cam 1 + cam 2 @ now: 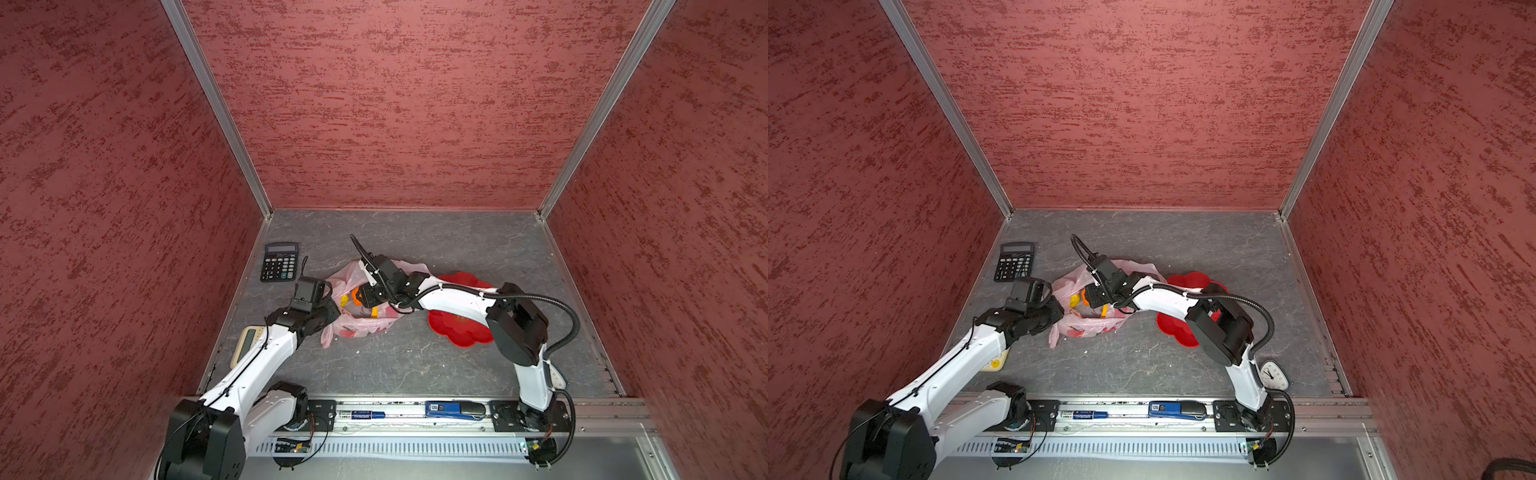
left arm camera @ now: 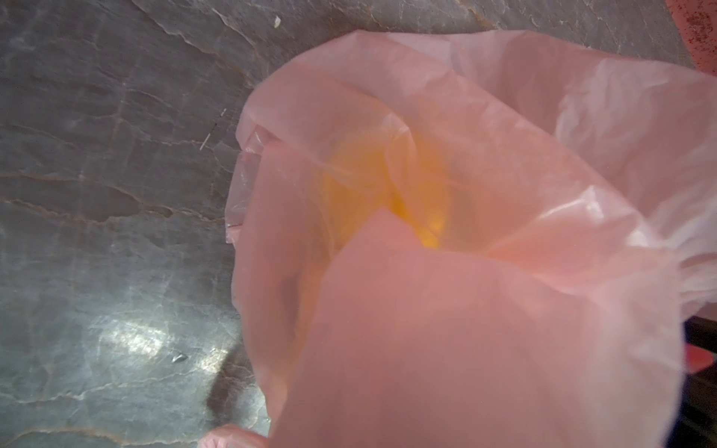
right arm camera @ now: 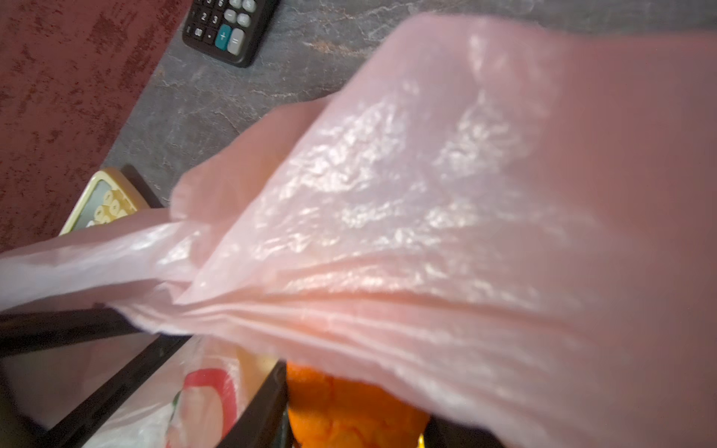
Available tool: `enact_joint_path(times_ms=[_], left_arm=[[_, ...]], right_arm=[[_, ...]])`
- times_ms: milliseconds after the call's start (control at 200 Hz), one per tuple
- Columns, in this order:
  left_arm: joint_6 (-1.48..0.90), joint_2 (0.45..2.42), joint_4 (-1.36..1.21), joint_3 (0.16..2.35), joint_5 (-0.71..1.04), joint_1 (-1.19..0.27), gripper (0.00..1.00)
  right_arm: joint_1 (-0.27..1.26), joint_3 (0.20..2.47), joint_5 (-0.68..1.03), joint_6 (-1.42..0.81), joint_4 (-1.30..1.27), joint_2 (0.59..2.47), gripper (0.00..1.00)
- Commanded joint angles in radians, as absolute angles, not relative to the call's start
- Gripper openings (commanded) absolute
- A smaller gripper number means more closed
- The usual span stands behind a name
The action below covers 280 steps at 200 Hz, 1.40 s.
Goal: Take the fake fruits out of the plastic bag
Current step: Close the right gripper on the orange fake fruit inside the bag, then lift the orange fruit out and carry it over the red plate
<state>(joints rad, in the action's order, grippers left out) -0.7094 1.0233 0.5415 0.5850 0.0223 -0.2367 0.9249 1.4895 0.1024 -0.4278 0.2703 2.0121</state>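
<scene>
The left fingers (image 1: 332,311) are pinching the plastic bag (image 1: 365,326); the right fingers (image 3: 267,395) are straddling the orange (image 3: 349,411), grip unclear; lifting slowly seems wise.

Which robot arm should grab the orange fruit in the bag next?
Right. The right fingers sit in the mouth of the plastic bag, close beside the orange fruit. The left fingers seem to pinch the bag's edge, holding it open; letting go would probably close it.

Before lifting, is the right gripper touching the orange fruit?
Touching. The right wrist view shows the orange fruit pressed against a jaw of the right gripper.
</scene>
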Motion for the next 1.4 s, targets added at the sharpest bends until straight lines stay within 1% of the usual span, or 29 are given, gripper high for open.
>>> enact_joint_path(times_ms=[0,441,756,947,1162,1398], left_arm=[[-0.713,1.032,0.521,0.584,0.025,-0.239,0.25],[-0.716,1.032,0.515,0.581,0.023,-0.238,0.25],[-0.718,1.016,0.518,0.575,0.024,-0.238,0.25],[-0.719,1.013,0.518,0.573,0.025,-0.238,0.25],[-0.720,1.015,0.515,0.574,0.028,-0.238,0.25],[-0.717,1.018,0.517,0.579,0.029,-0.239,0.25]], right_arm=[[0.925,1.454,0.133,-0.429,0.253,1.934,0.34],[0.922,1.299,0.041,-0.422,0.345,1.709,0.31],[0.881,1.222,-0.027,-0.439,0.401,1.580,0.30],[0.822,1.164,-0.066,-0.446,0.455,1.477,0.30],[0.717,1.088,-0.100,-0.453,0.500,1.341,0.29],[0.592,1.018,-0.125,-0.444,0.552,1.261,0.29]])
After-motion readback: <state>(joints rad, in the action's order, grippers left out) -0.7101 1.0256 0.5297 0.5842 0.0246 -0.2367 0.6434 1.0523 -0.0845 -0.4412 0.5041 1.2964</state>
